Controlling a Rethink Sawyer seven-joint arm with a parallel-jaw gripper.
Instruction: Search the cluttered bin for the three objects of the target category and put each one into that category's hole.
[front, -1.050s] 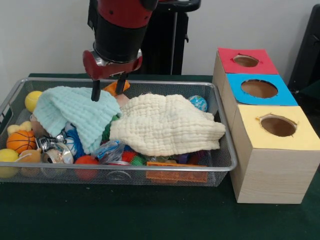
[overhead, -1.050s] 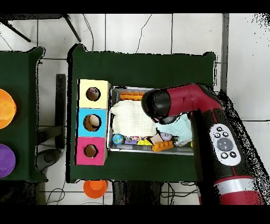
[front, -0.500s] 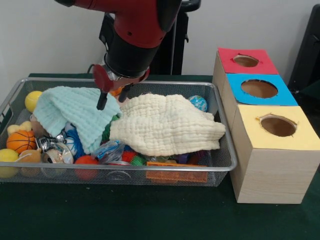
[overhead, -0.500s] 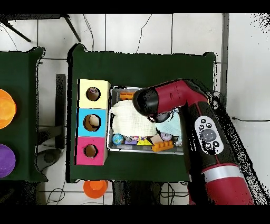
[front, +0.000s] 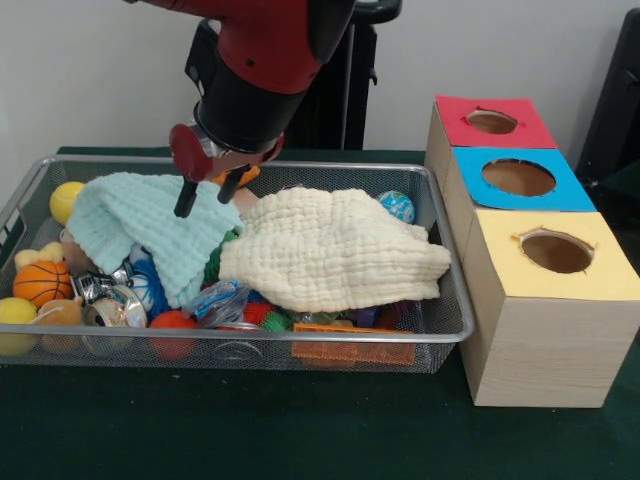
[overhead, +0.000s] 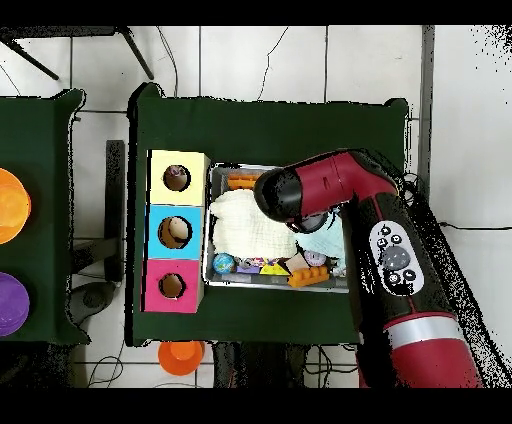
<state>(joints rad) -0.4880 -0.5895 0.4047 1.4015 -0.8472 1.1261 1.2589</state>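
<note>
Gripper (front: 207, 197) shifted slightly left, open, empty, over two cloths (front: 150, 225) in bin (front: 440, 330); three holes (front: 556, 250).

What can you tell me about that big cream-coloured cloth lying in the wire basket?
The cream cloth looks like soft, crinkled, quilted fabric. It lies rumpled across the middle and right of the wire basket, draped over toys and hiding many. Its left edge meets a pale mint cloth. The claw hangs open near that edge, not gripping it.

My gripper (front: 206, 193), fingers apart, shifts a little left over the mint cloth (front: 150, 228), and sits slightly lower now.
</note>
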